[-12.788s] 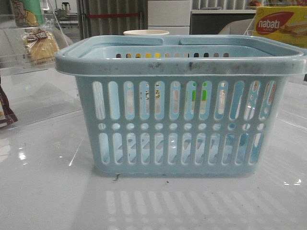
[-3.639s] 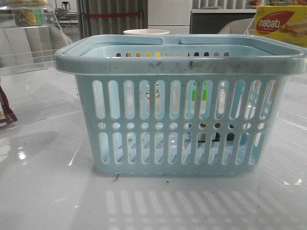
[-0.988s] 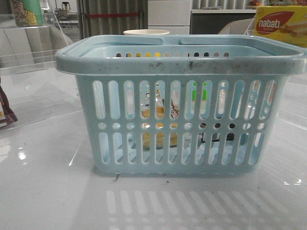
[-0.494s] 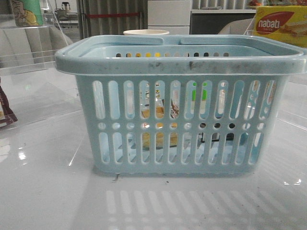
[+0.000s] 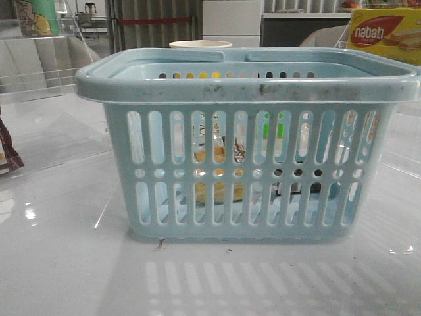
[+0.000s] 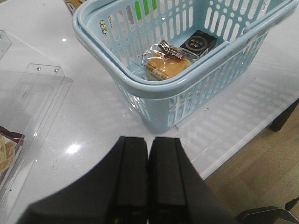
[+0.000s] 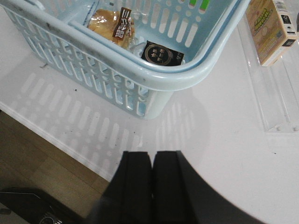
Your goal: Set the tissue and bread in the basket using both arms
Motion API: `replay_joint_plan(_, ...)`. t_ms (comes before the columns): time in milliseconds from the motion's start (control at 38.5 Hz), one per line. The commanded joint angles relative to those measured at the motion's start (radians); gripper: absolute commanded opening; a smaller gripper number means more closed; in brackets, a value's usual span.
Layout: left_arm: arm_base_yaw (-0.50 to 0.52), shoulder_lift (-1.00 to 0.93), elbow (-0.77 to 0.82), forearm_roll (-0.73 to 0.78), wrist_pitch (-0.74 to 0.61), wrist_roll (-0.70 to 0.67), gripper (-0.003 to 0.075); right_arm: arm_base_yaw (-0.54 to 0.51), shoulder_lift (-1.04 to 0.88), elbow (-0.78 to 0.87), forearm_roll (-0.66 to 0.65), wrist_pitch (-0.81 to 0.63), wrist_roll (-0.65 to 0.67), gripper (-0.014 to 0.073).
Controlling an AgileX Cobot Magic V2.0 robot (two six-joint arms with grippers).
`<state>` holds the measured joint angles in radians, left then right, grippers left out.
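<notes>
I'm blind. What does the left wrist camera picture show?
A pale blue basket on a white table holds wrapped bread beside a small dark tissue pack. The left gripper is shut and empty, away from the basket.

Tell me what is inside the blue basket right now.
The basket holds the wrapped bread and, beside it, the small dark tissue pack, both on its floor. The near wall hides part of the floor in both wrist views, so anything there cannot be seen.

White table [image 5: 59, 263]; yellow-and-red nabati box [image 5: 385, 33] at far right; cream cup [image 5: 200, 45] at rear centre; clear acrylic stand [image 5: 39, 72] at far left.
</notes>
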<state>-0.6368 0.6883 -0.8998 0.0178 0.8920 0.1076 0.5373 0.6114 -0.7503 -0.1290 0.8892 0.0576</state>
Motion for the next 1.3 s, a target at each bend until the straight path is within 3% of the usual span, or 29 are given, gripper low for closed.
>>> replay_joint_plan(0, -0.006, 0.001, -0.026, -0.002, -0.077, -0.010, 0.0092, 0.000, -0.003, -0.026, -0.017, -0.061, -0.004, 0.0054)
replay_joint_plan(754, -0.001, -0.002, -0.023, -0.002, -0.073, -0.010, 0.0091, 0.000, -0.003, -0.026, -0.021, -0.059, -0.004, 0.0054)
replay_joint_plan(988, 0.174, -0.057, 0.012, -0.002, -0.125, -0.010, 0.0092, 0.000, -0.003, -0.026, -0.021, -0.058, -0.004, 0.0054)
replay_joint_plan(1274, 0.410, -0.232, 0.272, -0.010, -0.443, -0.010, 0.0092, 0.000, -0.003, -0.026, -0.021, -0.058, -0.004, 0.0054)
